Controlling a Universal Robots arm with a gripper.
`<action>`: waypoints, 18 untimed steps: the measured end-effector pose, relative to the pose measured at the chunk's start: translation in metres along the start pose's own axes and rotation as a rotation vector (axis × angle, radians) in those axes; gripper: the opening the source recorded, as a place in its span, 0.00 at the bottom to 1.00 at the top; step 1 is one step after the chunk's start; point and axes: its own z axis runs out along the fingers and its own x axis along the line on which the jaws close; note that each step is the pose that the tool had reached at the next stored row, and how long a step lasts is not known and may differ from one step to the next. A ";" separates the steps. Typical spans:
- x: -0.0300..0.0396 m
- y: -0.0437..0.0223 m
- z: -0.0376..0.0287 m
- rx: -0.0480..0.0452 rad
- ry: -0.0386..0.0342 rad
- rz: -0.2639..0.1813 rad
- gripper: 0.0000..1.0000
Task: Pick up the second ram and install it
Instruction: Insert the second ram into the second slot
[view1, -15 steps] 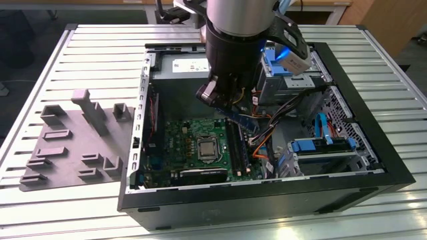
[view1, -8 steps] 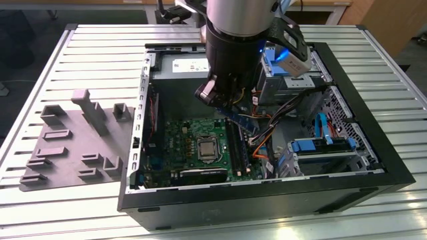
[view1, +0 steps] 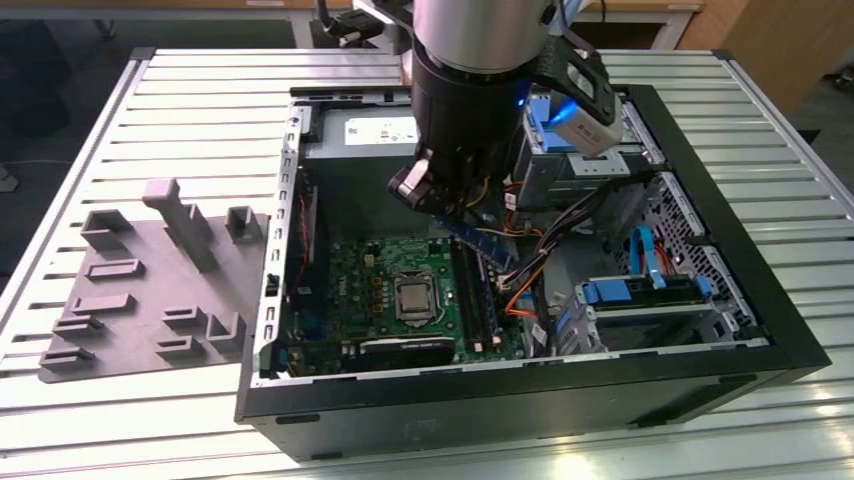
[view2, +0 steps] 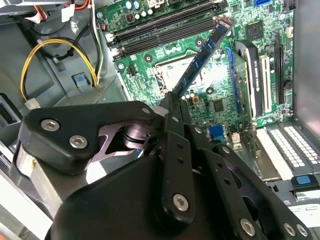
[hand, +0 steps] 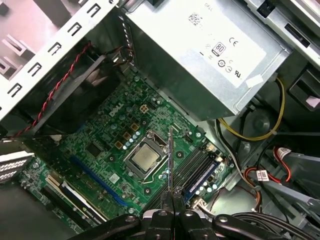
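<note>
Now: my pincer (view2: 172, 101) is clamped on the second ram (view2: 202, 52), inside the open computer case (view1: 747, 330).

I grip the stick by one end, and the rest of it juts out past my fingertips (hand: 166, 196) over the green motherboard (hand: 107, 127). In the first wrist view I see it edge-on as a thin line beside the processor socket (hand: 145, 157), close to the long black memory slots (hand: 196, 165). In the exterior view it hangs tilted above the board. The light grey tray (view1: 134, 300) sits on the slatted table (view1: 200, 100) outside the case, on the exterior view's left.
</note>
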 end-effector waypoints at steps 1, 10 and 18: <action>0.0000 0.0000 0.0000 0.0002 -0.0002 0.003 0.12; 0.0000 0.0000 0.0001 0.0024 -0.0023 0.043 0.12; 0.0000 0.0000 0.0003 0.0058 -0.0060 0.107 0.12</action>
